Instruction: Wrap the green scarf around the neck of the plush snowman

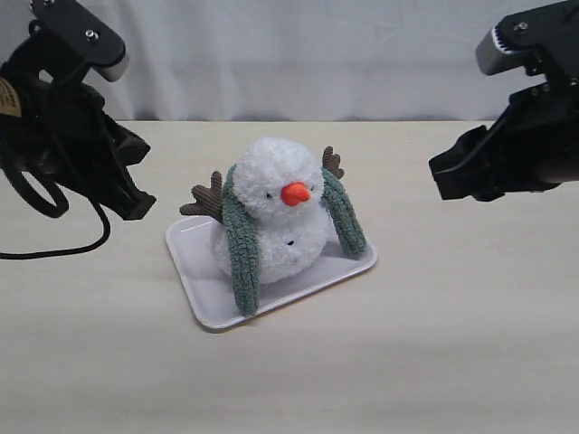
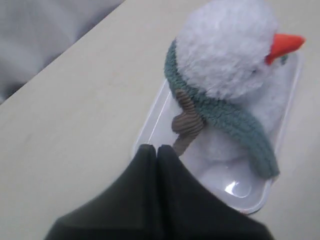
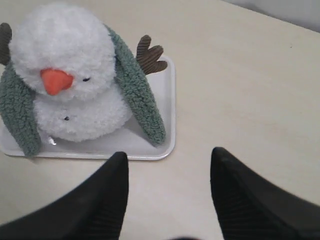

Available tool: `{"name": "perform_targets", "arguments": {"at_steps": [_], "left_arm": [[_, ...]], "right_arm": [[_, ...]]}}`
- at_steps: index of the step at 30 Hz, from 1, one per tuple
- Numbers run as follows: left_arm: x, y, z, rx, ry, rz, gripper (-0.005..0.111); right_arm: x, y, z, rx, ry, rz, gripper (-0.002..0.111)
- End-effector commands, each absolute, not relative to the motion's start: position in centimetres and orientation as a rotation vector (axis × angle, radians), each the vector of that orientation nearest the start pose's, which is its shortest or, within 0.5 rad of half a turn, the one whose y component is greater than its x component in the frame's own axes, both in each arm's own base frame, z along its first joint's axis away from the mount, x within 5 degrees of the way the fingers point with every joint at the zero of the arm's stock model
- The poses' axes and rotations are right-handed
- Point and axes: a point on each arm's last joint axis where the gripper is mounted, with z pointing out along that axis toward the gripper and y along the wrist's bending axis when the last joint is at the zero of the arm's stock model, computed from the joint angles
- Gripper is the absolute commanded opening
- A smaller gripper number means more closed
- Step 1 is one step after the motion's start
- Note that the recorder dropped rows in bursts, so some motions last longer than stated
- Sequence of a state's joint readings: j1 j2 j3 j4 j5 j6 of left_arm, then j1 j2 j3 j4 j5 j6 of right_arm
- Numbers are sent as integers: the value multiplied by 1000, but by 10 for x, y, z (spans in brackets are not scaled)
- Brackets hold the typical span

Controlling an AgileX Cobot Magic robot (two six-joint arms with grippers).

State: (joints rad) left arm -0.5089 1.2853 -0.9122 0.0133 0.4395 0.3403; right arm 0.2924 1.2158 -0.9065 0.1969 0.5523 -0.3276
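Note:
The plush snowman sits upright on a white tray, orange nose forward. The green scarf lies behind its neck, and both ends hang down the front, one at each side. My left gripper hovers above the table left of the tray, shut with nothing in it. My right gripper hangs in the air right of the tray, open and empty. In the wrist views the scarf wraps the snowman from the back.
Brown twig arms stick out behind the snowman on both sides. A black cable loops below the left arm. A grey curtain backs the beige table.

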Motion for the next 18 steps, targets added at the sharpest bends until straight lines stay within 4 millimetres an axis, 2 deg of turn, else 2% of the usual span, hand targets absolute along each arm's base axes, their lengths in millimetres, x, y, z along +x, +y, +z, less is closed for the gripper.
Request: {"name": "perform_targets", "arguments": {"at_steps": [1,5,9,18], "left_arm": [[226,-132,312,924,2021,-188,0],[211,-129,331,884,1962,-259,0],[191,-121,346,917,1919,-272,0],[154,-103,367,967,1873,-285,0]], "right_arm": [[255,92,292,-685,2281,228,49],[272,100,279,-747,2302,243,49],[289,106,262,-804,2323,239,49],[316,121,218,-996,2230,278,49]]}}
